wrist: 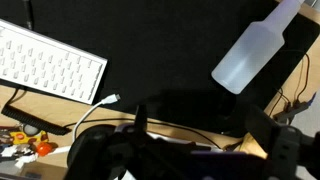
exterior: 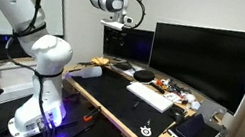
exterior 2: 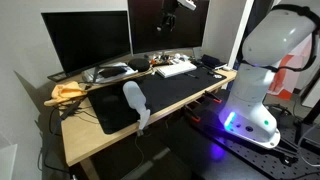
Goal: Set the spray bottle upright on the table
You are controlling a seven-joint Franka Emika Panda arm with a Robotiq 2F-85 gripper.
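The spray bottle (exterior 2: 133, 102), small and pale whitish-grey, lies on its side on the black mat (exterior 2: 170, 88) of the light-wood table (exterior 2: 85, 140), near the front edge. In the wrist view the spray bottle (wrist: 252, 52) is at the upper right, its narrow head pointing to the corner. My gripper (exterior 2: 168, 20) hangs high above the table's back, near the monitors, far from the bottle. It also shows in an exterior view (exterior: 119, 17). In the wrist view my gripper (wrist: 198, 130) has its dark fingers spread apart and holds nothing.
A white keyboard (exterior 2: 176, 68) lies on the mat; it also shows in the wrist view (wrist: 50, 65). Two monitors (exterior 2: 88, 42) stand along the back. A yellow cloth (exterior 2: 68, 92) lies at one table end. Small clutter and cables (wrist: 30, 140) sit behind the keyboard.
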